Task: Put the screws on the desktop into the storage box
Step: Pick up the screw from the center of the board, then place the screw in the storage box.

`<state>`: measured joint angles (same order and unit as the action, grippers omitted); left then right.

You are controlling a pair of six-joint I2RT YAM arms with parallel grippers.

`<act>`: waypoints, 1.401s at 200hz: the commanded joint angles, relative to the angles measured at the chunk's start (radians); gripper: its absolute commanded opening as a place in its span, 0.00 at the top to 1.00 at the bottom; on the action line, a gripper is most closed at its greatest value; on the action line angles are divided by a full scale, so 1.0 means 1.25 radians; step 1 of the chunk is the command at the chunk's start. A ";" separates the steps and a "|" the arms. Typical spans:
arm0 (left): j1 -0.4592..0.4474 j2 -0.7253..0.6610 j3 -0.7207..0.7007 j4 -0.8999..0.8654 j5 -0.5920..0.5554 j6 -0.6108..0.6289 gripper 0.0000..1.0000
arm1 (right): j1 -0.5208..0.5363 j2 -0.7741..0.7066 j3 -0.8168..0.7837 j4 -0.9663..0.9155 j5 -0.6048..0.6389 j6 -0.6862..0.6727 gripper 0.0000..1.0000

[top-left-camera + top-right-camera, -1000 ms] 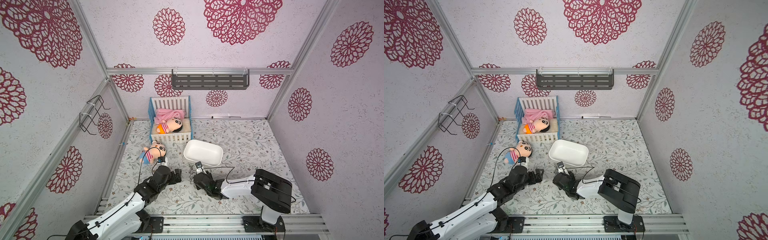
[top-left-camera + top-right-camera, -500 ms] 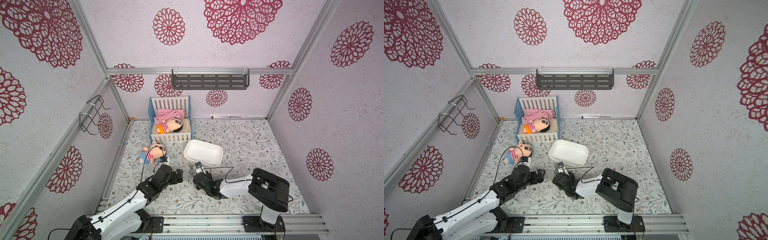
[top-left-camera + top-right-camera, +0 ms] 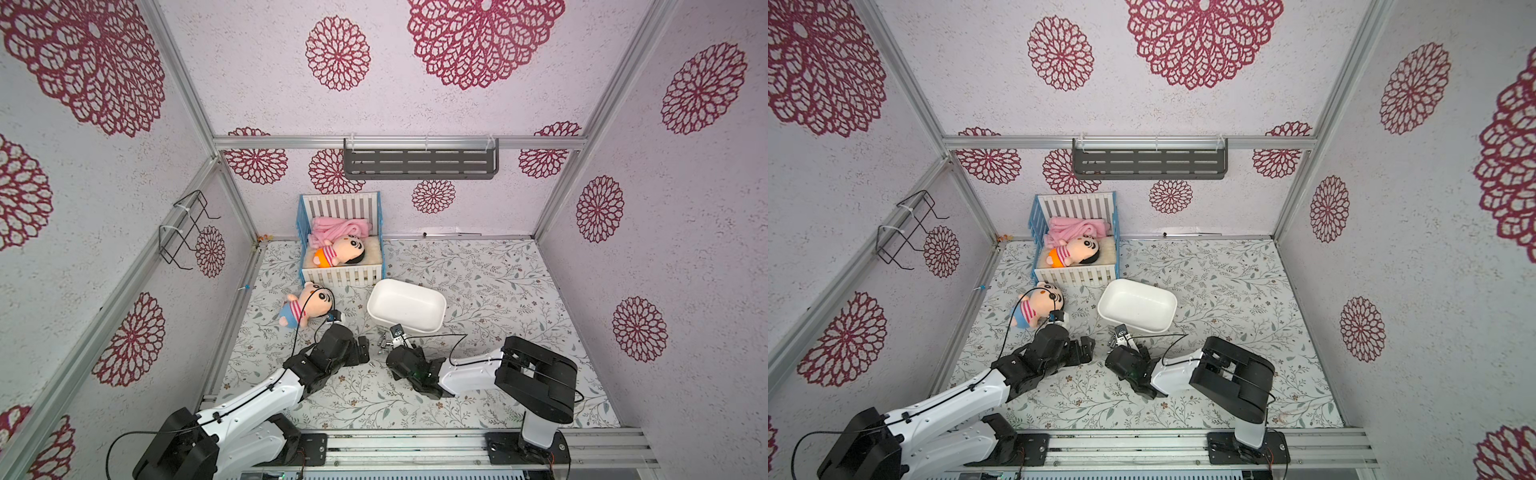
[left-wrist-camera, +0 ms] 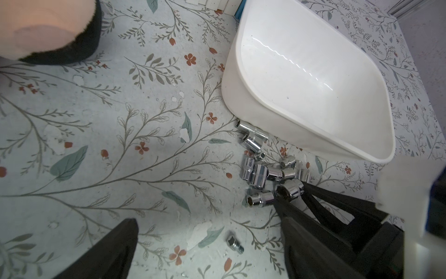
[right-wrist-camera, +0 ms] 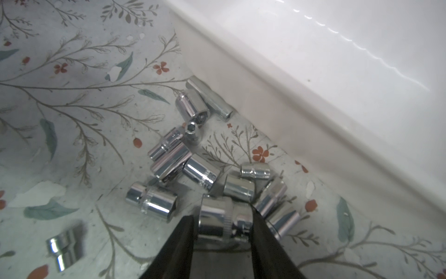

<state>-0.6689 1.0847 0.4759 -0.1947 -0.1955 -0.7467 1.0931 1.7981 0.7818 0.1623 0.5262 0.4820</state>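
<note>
Right wrist view: closing the right gripper [image 5: 222,215] onto one socket [image 5: 217,221], not yet pinching it. Next, lift toward the empty storage box [image 5: 277,103].

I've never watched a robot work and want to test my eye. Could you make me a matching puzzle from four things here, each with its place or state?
1 storage box
2 left gripper
3 right gripper
4 pink blanket

A in the crib
B a socket between its jaws
C empty
D open, holding nothing

Pairs: 1-C, 2-D, 3-B, 4-A
</note>
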 commanded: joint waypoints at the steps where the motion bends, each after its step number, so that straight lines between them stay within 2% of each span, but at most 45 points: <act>1: -0.015 0.016 0.019 -0.003 -0.004 0.019 0.03 | -0.006 0.004 0.013 0.019 0.005 0.001 0.58; 60: -0.025 0.018 0.025 -0.015 -0.038 0.025 0.03 | -0.006 -0.033 -0.005 0.027 0.024 -0.004 0.61; 116: -0.027 -0.032 0.024 -0.056 -0.135 0.022 0.03 | 0.005 -0.133 -0.053 0.057 0.026 -0.020 0.65; 171: -0.027 -0.103 -0.006 -0.054 -0.173 0.013 0.03 | -0.009 -0.238 0.011 -0.049 0.010 -0.020 0.66; 208: -0.027 -0.084 -0.006 -0.028 -0.129 0.022 0.03 | -0.103 -0.199 0.106 -0.098 -0.055 -0.017 0.65; 237: -0.031 -0.046 0.005 -0.009 -0.080 0.031 0.03 | -0.169 -0.128 0.162 -0.103 -0.057 -0.009 0.63; 280: -0.037 -0.014 0.016 -0.001 -0.060 0.039 0.03 | -0.223 -0.062 0.166 -0.068 -0.117 0.012 0.62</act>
<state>-0.6952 1.0546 0.4759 -0.2222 -0.2993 -0.7181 0.8295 1.7035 0.9775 0.0525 0.4225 0.4820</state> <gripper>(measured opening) 0.975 0.373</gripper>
